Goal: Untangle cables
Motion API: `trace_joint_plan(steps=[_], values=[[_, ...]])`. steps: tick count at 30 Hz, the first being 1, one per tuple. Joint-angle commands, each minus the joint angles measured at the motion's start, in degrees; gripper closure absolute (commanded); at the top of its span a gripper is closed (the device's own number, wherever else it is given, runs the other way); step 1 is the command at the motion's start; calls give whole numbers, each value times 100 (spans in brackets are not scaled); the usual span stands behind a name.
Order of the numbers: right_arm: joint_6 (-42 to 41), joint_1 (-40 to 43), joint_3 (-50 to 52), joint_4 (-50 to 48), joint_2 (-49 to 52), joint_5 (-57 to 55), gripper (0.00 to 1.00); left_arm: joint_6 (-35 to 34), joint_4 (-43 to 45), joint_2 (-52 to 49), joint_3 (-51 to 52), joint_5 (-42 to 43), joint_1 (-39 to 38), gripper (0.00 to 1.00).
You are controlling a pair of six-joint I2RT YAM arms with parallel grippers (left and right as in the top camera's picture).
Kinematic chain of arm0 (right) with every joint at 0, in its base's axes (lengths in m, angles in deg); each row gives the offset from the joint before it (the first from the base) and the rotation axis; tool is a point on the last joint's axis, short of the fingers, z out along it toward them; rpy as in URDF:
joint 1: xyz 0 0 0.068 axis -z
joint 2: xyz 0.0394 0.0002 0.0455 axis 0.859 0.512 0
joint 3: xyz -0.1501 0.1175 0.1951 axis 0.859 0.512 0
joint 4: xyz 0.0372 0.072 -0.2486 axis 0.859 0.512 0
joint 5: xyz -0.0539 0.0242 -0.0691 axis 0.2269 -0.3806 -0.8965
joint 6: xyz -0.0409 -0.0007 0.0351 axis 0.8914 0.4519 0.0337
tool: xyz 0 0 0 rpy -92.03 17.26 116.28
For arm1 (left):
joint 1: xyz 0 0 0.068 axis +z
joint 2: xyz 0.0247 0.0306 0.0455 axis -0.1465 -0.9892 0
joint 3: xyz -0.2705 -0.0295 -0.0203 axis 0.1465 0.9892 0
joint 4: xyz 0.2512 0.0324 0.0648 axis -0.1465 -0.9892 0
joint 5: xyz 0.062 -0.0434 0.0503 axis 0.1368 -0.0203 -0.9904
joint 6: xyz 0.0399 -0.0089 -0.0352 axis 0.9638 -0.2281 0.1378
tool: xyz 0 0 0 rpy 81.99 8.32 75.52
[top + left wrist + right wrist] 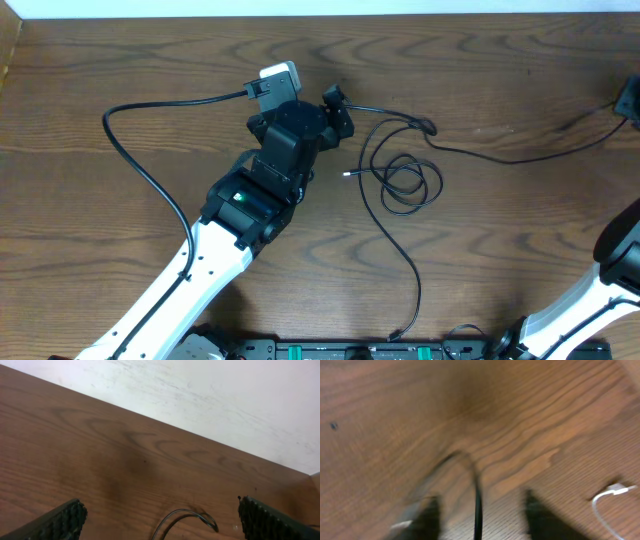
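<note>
Wood-grain table (120, 60) fills the overhead view. The left arm (215, 245) reaches in from the bottom edge, and the left gripper (341, 110) sits near the middle with its fingers apart. Just to its right a coiled black cable (402, 185) lies in loose overlapping loops. One tail of it runs down to the near edge. A long black strand (500, 155) leads from the top of the coil to the right edge. I cannot tell whether the two are one cable. The right arm (610, 265) shows at the lower right.

Seen from the left wrist, the fingers (60, 522) stand wide apart, holding nothing. A black cable loop (187, 512) lies flat on the wood between them.

The right wrist view is blurred. The right gripper (482, 510) has its fingers spread. A black cable (477, 492) passes between them, not pinched. A white cable (602, 505) with a small plug lies on the table at the right, apart from the gripper.
</note>
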State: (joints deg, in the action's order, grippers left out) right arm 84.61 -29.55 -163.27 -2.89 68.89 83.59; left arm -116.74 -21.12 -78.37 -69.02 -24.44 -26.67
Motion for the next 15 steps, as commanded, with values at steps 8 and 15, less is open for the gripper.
trace_joint_plan(steps=[8, 15], values=[[59, -24, -225, 212, -1322, 2955, 1, -9, 2, -15, 4, -37, 4, 2], [2288, -210, -223, 2024, -1768, 6813, 1, -7, 4, -15, 4, -35, 4, 2]])
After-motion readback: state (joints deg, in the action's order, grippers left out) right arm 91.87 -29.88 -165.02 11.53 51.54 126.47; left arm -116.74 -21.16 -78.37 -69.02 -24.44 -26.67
